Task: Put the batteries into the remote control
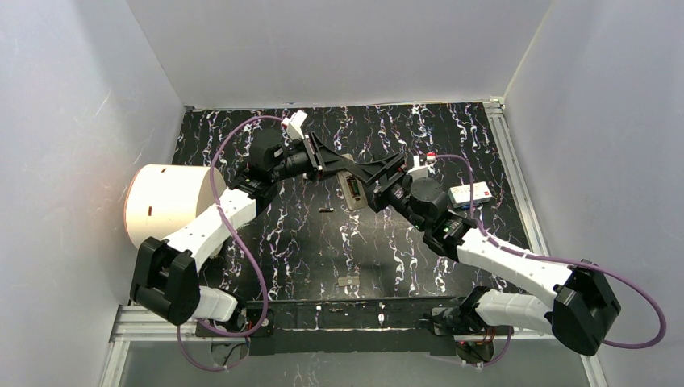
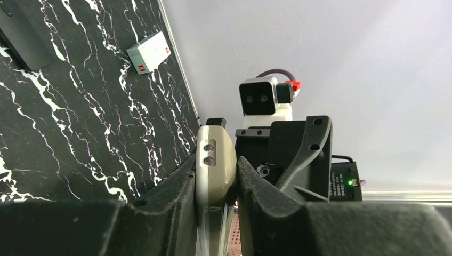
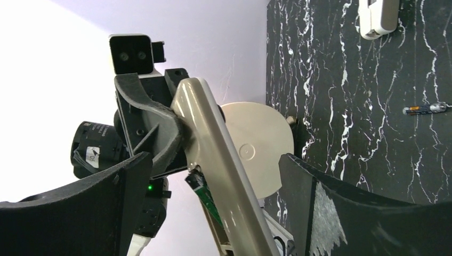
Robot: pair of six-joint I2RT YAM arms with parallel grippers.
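Observation:
The beige remote (image 2: 213, 149) is clamped in my left gripper (image 2: 216, 160), raised above the table's middle (image 1: 352, 192). In the right wrist view the remote (image 3: 234, 176) slants between my right gripper's (image 3: 216, 157) wide-open jaws, which do not touch it. A thin green battery (image 3: 205, 197) shows in the remote's open back. A dark battery (image 3: 424, 109) with a coloured end lies on the marble mat, also in the top view (image 1: 326, 210). The blue battery is not in view.
A white cylinder tub (image 1: 165, 201) stands at the left. A small white box (image 1: 470, 193) with a red mark lies at the right, under the right arm. A pale flat piece (image 1: 348, 280) lies near the front edge. A white object (image 3: 378, 18) lies on the mat.

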